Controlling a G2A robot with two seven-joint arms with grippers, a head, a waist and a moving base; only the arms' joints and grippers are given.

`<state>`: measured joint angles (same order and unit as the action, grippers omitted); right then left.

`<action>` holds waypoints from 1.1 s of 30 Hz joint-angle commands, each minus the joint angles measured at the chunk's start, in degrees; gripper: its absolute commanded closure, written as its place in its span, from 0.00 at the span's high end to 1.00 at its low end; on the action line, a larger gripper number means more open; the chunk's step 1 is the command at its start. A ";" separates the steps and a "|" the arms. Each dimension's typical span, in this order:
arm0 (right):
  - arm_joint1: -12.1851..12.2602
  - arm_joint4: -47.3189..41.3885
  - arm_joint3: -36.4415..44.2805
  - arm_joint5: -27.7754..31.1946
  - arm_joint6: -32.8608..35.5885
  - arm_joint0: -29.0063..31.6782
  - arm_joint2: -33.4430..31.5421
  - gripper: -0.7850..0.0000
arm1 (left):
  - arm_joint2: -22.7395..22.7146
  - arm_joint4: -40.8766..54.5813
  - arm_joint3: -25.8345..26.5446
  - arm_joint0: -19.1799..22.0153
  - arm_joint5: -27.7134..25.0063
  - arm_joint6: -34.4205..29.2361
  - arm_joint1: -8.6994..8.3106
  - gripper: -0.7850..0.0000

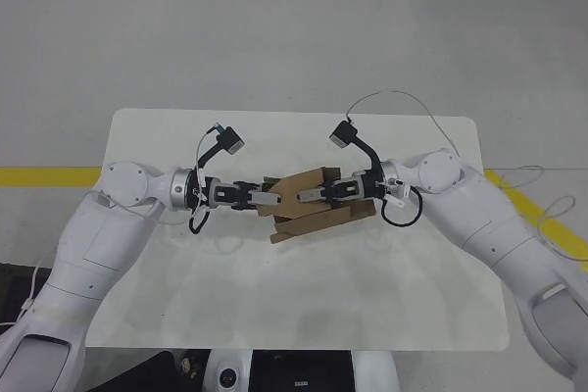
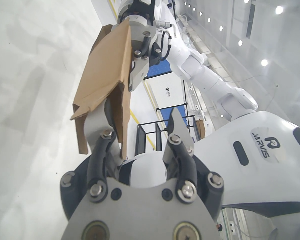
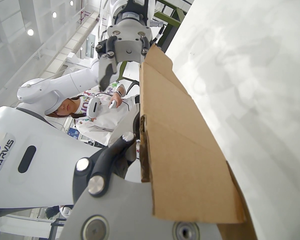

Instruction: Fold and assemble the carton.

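White, smooth, round-cornered table (image 1: 176, 294) on grey floor (image 1: 274, 49); yellow floor line (image 1: 29, 176) at table's 9 o'clock. One carton (image 1: 309, 223), brown corrugated cardboard, partly folded, at table centre. Two grippers: left gripper (image 1: 265, 199) at carton's 9 o'clock, spread wide, one finger (image 2: 97, 123) against cardboard; right gripper (image 1: 314, 193) at 3 o'clock, clamped on carton.

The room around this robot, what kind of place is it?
Probably a factory hall or robot lab: yellow line on the floor, high ceiling with rows of lights, metal racks behind.
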<state>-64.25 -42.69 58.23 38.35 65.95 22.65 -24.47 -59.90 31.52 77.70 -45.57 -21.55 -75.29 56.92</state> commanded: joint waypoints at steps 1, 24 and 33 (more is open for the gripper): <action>-0.12 0.16 -0.48 0.38 -0.38 -0.01 0.09 0.00 | -0.47 1.66 0.18 -0.34 0.33 -0.11 0.00 1.00; -2.91 0.36 -3.57 2.21 -2.22 0.31 0.02 0.00 | -0.51 10.80 3.33 -1.54 2.12 2.01 1.42 1.00; -3.35 0.80 -3.19 1.78 -1.79 0.65 -1.00 0.00 | 1.10 6.24 3.60 -0.32 1.47 2.81 2.10 1.00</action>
<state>-67.57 -41.92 54.99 40.21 64.09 23.27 -25.35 -58.85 38.08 81.25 -45.93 -20.01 -72.48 58.98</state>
